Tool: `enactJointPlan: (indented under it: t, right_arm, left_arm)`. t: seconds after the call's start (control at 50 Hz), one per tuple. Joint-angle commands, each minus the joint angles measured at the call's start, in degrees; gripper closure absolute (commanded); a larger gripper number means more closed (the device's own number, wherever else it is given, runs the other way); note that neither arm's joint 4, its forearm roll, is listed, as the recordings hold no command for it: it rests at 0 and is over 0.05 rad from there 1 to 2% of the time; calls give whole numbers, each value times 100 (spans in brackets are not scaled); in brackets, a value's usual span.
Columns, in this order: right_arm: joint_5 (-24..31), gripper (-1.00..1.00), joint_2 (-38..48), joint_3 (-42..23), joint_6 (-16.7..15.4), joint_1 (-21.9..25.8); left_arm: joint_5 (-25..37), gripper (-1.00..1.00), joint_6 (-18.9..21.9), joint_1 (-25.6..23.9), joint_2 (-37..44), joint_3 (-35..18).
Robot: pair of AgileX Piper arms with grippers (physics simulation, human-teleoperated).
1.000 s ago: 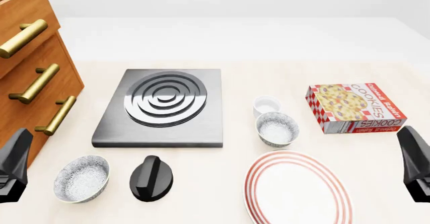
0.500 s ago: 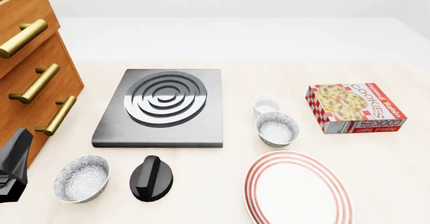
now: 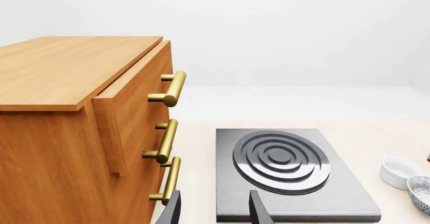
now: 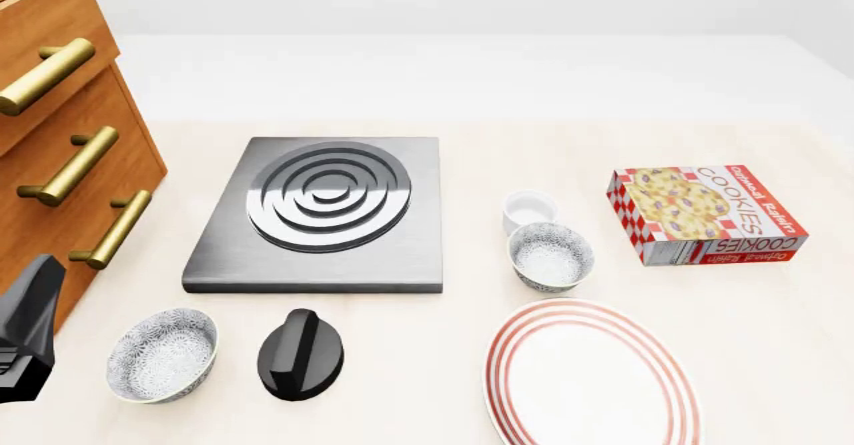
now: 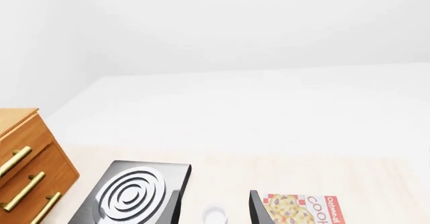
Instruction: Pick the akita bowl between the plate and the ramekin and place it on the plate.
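Note:
The akita bowl (image 4: 550, 255), white with grey-blue speckles, stands upright between the small white ramekin (image 4: 530, 208) behind it and the red-ringed plate (image 4: 591, 375) in front. In the left wrist view the ramekin (image 3: 398, 171) shows whole, while the frame edge cuts off part of the akita bowl (image 3: 422, 194). My left gripper (image 3: 213, 211) is open and empty, far left of the bowl near the cabinet. My right gripper (image 5: 213, 210) is open and empty, high up, looking down over the ramekin (image 5: 215, 215). It does not show in the front view.
A second speckled bowl (image 4: 163, 353) and a black knob (image 4: 300, 353) sit at the front left. A grey burner slab (image 4: 320, 210) lies mid-table. A cookie box (image 4: 707, 213) lies right of the bowl. A wooden drawer cabinet (image 4: 54, 155) stands at the left, with my left arm (image 4: 27, 335) beside it.
The right arm showed at the front view's right edge one second ago and has left that view. The left arm and all objects are unmoved.

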Motion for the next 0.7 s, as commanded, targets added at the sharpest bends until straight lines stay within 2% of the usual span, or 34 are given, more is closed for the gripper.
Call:
enactJointPlan:
  t: [0.02, 0.08, 0.16, 0.2, 0.26, 0.28, 0.32, 0.36, 0.4, 0.48, 0.7]
  right_arm:
    - [638, -100, 1209, -1137, -82, 223]
    - [738, -100, 1426, -1243, -206, 182]
    - [881, -100, 2053, -1371, 117, 666]
    - [878, -100, 2095, -1434, 30, 518]
    - [919, -100, 2279, -1545, 100, 539]
    - [948, -100, 2463, -1629, 219, 745]
    - [1017, -100, 2671, -1790, 394, 827]
    - [1056, -100, 2791, -1895, 438, 899]
    - [1139, -100, 2931, -2066, 340, 787]
    - [1285, -100, 3267, -2260, 430, 824]
    - [1398, -100, 3817, -2069, 428, 569]
  left_arm:
    - [0, -100, 0, 0, 0, 0]
    - [0, -100, 0, 0, 0, 0]
    - [0, -100, 0, 0, 0, 0]
    - [0, -100, 0, 0, 0, 0]
    - [0, -100, 0, 0, 0, 0]
    - [0, -100, 0, 0, 0, 0]
    - [0, -100, 0, 0, 0, 0]
    - [0, -100, 0, 0, 0, 0]
    - [0, -100, 0, 0, 0, 0]
    - [0, -100, 0, 0, 0, 0]
    - [0, -100, 0, 0, 0, 0]
